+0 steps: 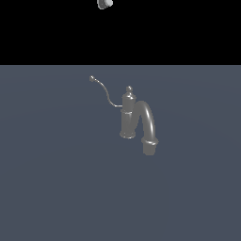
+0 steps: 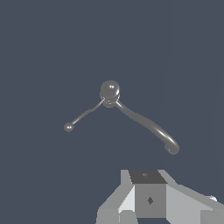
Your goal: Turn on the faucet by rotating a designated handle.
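Note:
The dull grey faucet (image 1: 127, 117) stands upright on the blue-grey floor, with a knob finial on its post. Its thick arched spout (image 1: 149, 123) bends down toward the exterior view's right. The thin curved handle (image 1: 100, 84) leaves the post and rises to the exterior view's left, ending in a tiny ball. In the wrist view I look down on the faucet (image 2: 110, 90), its handle (image 2: 85, 114) and its spout (image 2: 146, 126). My gripper (image 2: 148, 199) shows only as grey blocks at the picture's edge, high above the faucet and touching nothing. A small pale part of it (image 1: 104, 4) shows at the exterior view's top.
The flat blue-grey floor (image 1: 56, 188) spreads all around the faucet. A black background fills the top of the exterior view.

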Robot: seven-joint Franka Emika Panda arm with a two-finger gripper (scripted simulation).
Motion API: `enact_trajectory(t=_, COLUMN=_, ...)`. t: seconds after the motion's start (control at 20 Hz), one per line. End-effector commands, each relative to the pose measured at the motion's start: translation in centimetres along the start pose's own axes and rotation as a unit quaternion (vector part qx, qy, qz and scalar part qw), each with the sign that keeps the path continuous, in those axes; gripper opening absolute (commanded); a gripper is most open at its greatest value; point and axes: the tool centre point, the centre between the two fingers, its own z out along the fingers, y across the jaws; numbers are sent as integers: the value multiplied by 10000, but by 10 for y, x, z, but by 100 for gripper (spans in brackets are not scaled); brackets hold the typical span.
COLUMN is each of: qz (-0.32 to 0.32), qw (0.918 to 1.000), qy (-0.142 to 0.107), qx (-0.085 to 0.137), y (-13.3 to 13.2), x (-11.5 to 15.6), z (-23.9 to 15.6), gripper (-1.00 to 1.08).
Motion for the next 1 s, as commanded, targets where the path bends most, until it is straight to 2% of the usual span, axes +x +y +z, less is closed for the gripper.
enact_trajectory(t=0.0, qz=292, qw=9996, qy=-15, qx=13, y=-12, x=7, z=10, gripper=-100)
enact_trajectory(t=0.25, qz=864, qw=9962, qy=-50, qx=32, y=-35, x=18, z=32, gripper=-100)
enact_trajectory(t=0.5, qz=1435, qw=9896, qy=-90, qx=48, y=-58, x=29, z=57, gripper=-100)
enact_trajectory(t=0.95, qz=2460, qw=9691, qy=-174, qx=66, y=-96, x=44, z=106, gripper=-100)
